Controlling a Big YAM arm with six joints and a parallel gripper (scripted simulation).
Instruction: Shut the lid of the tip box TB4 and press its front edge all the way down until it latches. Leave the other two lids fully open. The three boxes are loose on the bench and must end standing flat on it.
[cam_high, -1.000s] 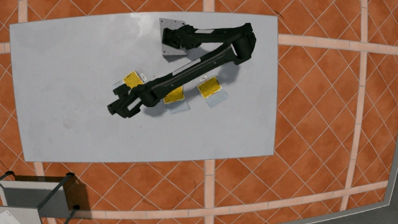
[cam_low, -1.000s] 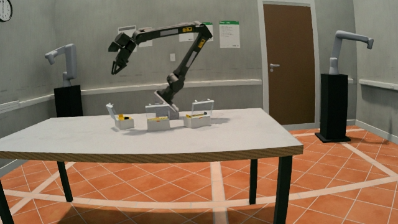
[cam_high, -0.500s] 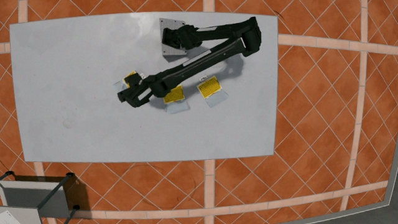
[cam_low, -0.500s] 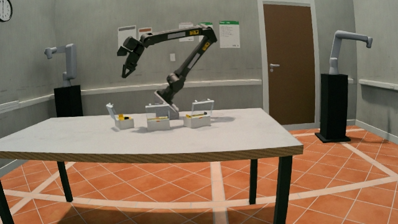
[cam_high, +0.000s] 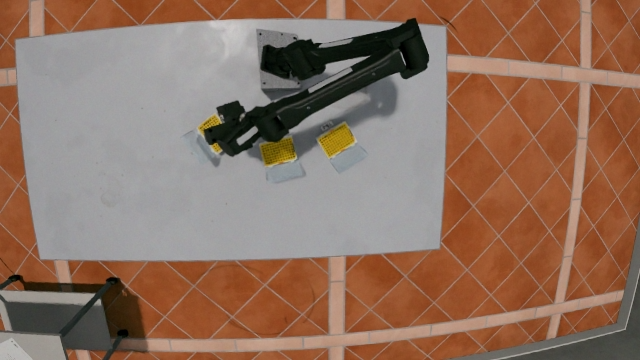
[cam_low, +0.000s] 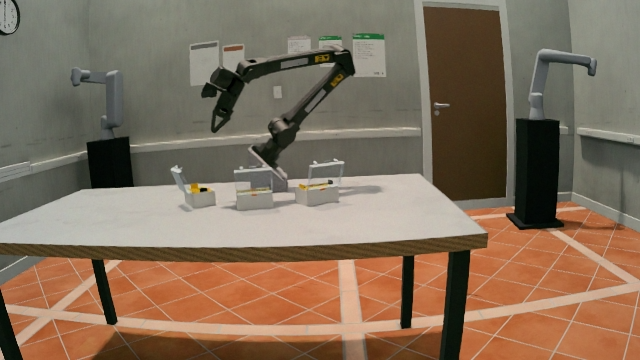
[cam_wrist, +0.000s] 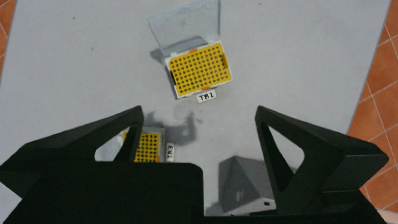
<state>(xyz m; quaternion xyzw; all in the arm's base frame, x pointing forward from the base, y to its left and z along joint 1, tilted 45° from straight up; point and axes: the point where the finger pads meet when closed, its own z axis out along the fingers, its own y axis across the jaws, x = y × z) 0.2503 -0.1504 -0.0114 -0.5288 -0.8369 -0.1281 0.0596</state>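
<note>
Three white tip boxes with yellow racks stand flat on the table (cam_high: 100, 150) (cam_low: 350, 220), all with their clear lids open. The left box (cam_high: 209, 123) (cam_low: 200, 196) (cam_wrist: 200, 70) carries the label TB2, and its lid (cam_high: 196, 145) (cam_low: 176, 175) (cam_wrist: 185, 25) is tilted back. The middle box (cam_high: 278, 151) (cam_low: 254, 197) (cam_wrist: 147, 146) has the label TB3, so the right box (cam_high: 336, 140) (cam_low: 316, 192) must be TB4. My gripper (cam_high: 218, 143) (cam_low: 215, 127) (cam_wrist: 199, 112) is open and empty. It hangs high above the left box, pointing down.
The arm's grey base plate (cam_high: 272, 40) (cam_wrist: 245, 182) sits at the table's back edge behind the boxes. Two grey arms on black pedestals (cam_low: 107, 155) (cam_low: 537, 170) stand off the table. A small stand (cam_high: 55, 315) is on the floor by one corner.
</note>
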